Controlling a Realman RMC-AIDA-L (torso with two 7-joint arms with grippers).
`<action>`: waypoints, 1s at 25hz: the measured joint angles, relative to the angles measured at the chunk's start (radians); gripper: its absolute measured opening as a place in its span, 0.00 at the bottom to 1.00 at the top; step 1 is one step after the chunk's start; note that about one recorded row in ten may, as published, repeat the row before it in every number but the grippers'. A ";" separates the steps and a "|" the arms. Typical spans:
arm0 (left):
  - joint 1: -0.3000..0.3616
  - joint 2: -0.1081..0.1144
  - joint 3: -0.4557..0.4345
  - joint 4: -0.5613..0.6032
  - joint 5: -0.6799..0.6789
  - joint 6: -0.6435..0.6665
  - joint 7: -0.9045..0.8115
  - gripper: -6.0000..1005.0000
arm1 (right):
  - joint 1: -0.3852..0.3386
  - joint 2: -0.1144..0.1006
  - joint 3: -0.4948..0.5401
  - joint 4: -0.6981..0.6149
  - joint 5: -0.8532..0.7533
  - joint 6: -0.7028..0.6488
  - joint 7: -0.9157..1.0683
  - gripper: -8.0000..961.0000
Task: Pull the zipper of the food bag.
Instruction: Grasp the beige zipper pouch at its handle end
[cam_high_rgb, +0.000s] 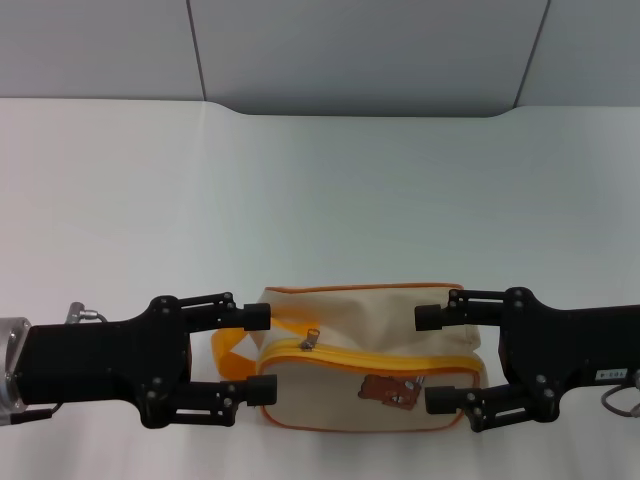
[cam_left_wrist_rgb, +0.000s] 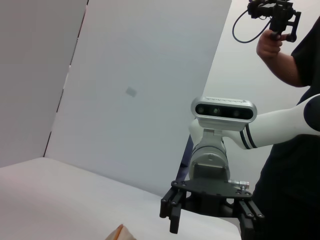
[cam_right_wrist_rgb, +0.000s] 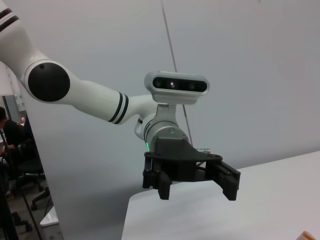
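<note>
- The food bag (cam_high_rgb: 370, 360) is a boxy cream bag with orange edges and a small brown bear picture. It lies on the table.
- The zipper (cam_high_rgb: 400, 361) is yellow, zipped shut, with its silver tab at one end.

The food bag (cam_high_rgb: 370, 360) is flanked closely at both ends: the left claw (cam_high_rgb: 258, 353) at one, the right claw (cam_high_rgb: 437, 360) at the other, both spread wide. Its top and zipper (cam_high_rgb: 370, 357) are left uncovered. Bare worktop (cam_high_rgb: 320, 190) is seen beyond the bag.
</note>
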 joint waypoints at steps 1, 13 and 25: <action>0.000 0.000 0.000 0.000 0.000 0.000 0.000 0.80 | 0.000 0.000 0.000 0.000 0.000 0.000 0.000 0.85; 0.007 -0.001 0.000 0.000 0.001 -0.036 0.017 0.79 | -0.006 0.002 0.004 0.000 0.000 -0.001 0.000 0.82; 0.090 -0.084 0.011 -0.011 0.014 -0.293 0.212 0.78 | -0.014 0.002 0.011 0.000 0.000 0.000 0.000 0.79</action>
